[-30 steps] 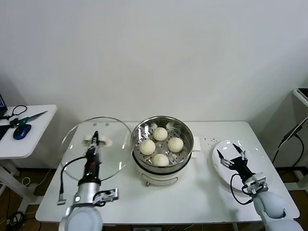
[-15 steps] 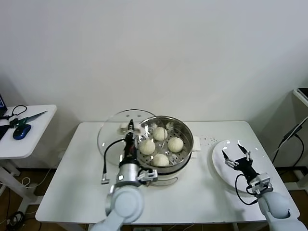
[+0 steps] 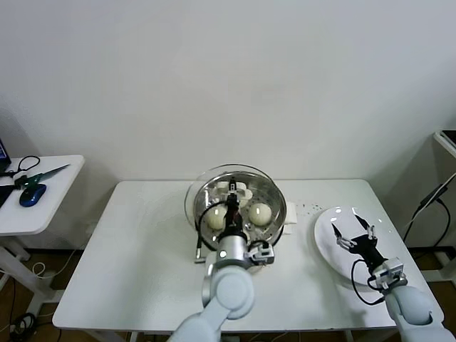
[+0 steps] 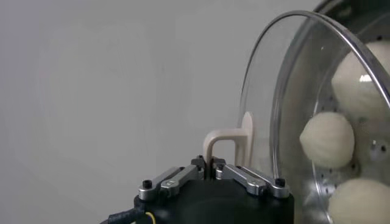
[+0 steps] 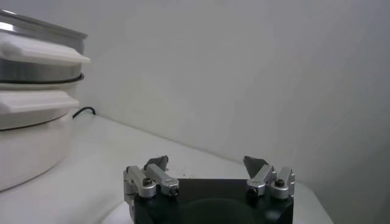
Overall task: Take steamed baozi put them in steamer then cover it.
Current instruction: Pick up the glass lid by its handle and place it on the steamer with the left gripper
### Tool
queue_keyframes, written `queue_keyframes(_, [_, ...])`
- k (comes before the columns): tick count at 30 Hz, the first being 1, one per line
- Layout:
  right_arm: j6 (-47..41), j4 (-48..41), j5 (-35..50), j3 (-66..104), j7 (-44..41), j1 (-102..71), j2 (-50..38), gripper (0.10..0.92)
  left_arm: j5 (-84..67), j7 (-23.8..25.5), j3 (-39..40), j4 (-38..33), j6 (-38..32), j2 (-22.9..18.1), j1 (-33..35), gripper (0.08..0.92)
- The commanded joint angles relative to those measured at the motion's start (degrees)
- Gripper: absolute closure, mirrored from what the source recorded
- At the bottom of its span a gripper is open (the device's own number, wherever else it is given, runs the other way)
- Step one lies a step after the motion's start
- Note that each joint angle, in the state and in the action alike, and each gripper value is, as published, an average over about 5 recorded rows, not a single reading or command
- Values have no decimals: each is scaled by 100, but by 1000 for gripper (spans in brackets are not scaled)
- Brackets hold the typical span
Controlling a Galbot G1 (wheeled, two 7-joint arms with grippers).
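Head view: left gripper [image 3: 232, 203] pinching the cover [image 3: 201, 187] by its handle, over the steamer [image 3: 278, 214] holding steamed baozi [image 3: 260, 213]. Left wrist view: baozi beyond the glass. Right wrist view: right gripper [image 5: 209, 175] spread, steamer well off.

Cream-white baozi [image 3: 260, 212]; shiny perforated steel steamer [image 3: 276, 194]; white plate [image 3: 327, 244].

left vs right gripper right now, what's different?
The left gripper is shut on the glass lid's white handle; the right gripper is open and holds nothing. The left one is over the steamer with the buns; the right one hovers over the white plate. Both have black bodies with silver fingers.
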Motion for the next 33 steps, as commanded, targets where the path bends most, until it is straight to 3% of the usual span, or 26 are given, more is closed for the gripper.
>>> queue_keyframes(1, [9,-10,-50,23,-16,-8,23,203,195,86,154,569,278,-415,-212,858])
queue_keyframes(33, [28,-41,-127,42,-79,31,69,203,143,28,7,937,278,-471,-218,858])
